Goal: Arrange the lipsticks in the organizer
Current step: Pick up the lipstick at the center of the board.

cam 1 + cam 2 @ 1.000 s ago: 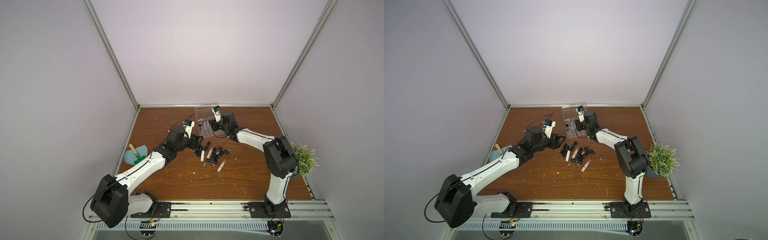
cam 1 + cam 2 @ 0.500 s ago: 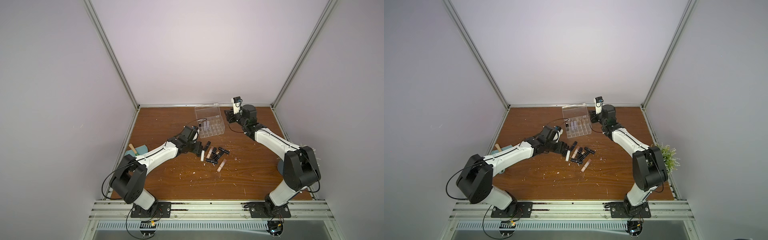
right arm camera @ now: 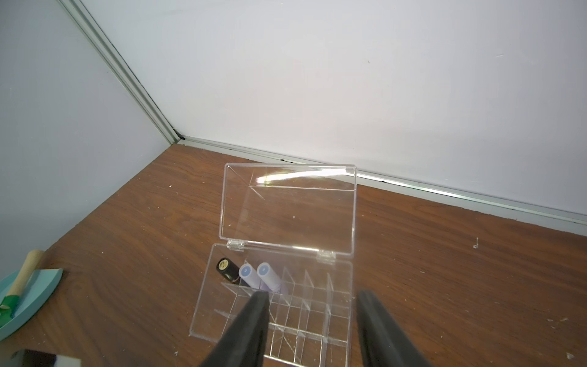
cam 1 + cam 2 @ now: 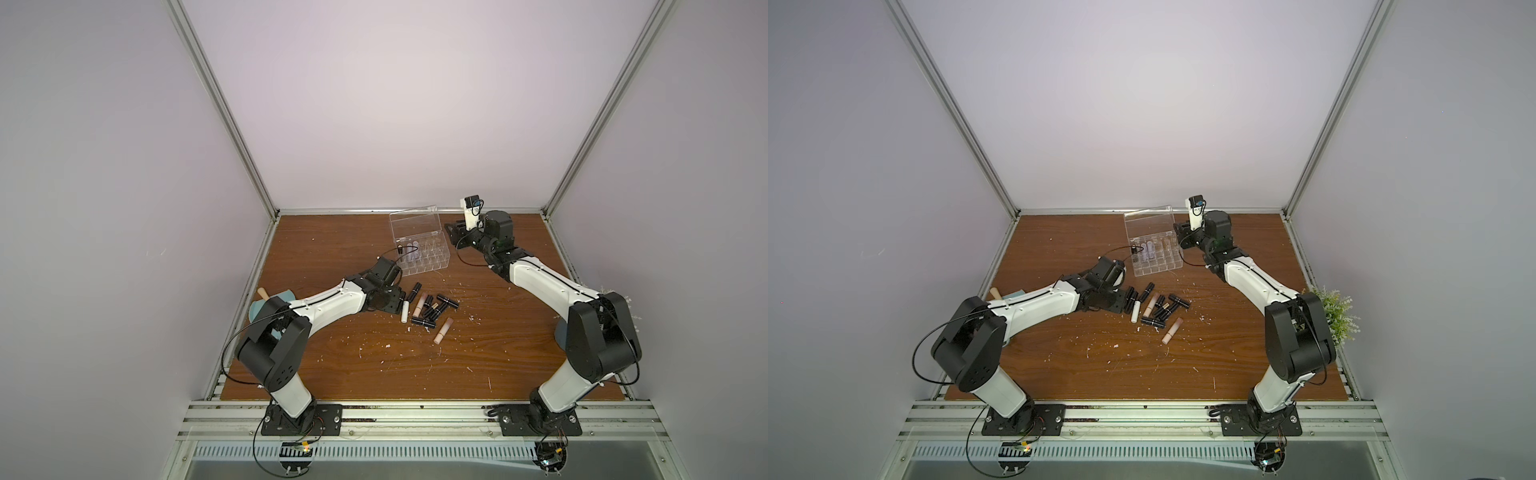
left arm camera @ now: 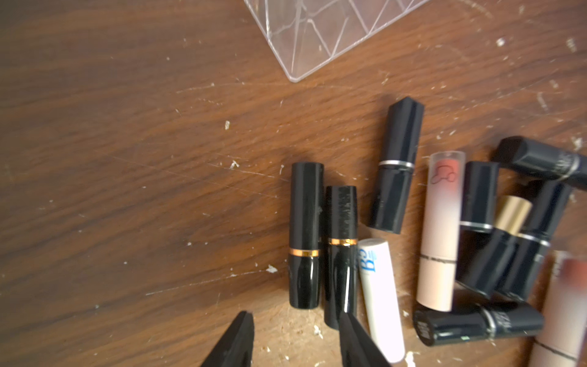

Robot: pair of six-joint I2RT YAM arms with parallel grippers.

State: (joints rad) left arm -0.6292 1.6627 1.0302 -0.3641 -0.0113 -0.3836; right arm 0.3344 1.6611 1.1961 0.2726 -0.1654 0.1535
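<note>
The clear organizer (image 4: 419, 249) (image 4: 1154, 253) stands at the back of the table with its lid up. Its back row holds one black lipstick (image 3: 227, 268) and two lavender lipsticks (image 3: 251, 276). A pile of several lipsticks (image 4: 428, 309) (image 4: 1158, 309), mostly black, lies in front of it. My left gripper (image 5: 295, 317) (image 4: 400, 300) is low at the pile's left edge and open. Two gold-banded black tubes (image 5: 305, 235) lie just ahead of its fingertips, with a white tube (image 5: 379, 295) beside them. My right gripper (image 3: 313, 294) (image 4: 453, 232) hovers open and empty at the organizer's right side.
A light-blue dustpan (image 3: 31, 292) (image 4: 254, 316) with a wooden-handled green tool lies at the left edge. A small green plant (image 4: 1335, 316) stands at the right edge. White crumbs are scattered over the wooden table (image 4: 374, 365). A beige-pink tube (image 4: 443, 330) lies apart, in front of the pile.
My left arm has dropped from beside the organizer to the pile's left edge, its jaws narrowing. My right gripper has pulled back from over the organizer to its right side.
</note>
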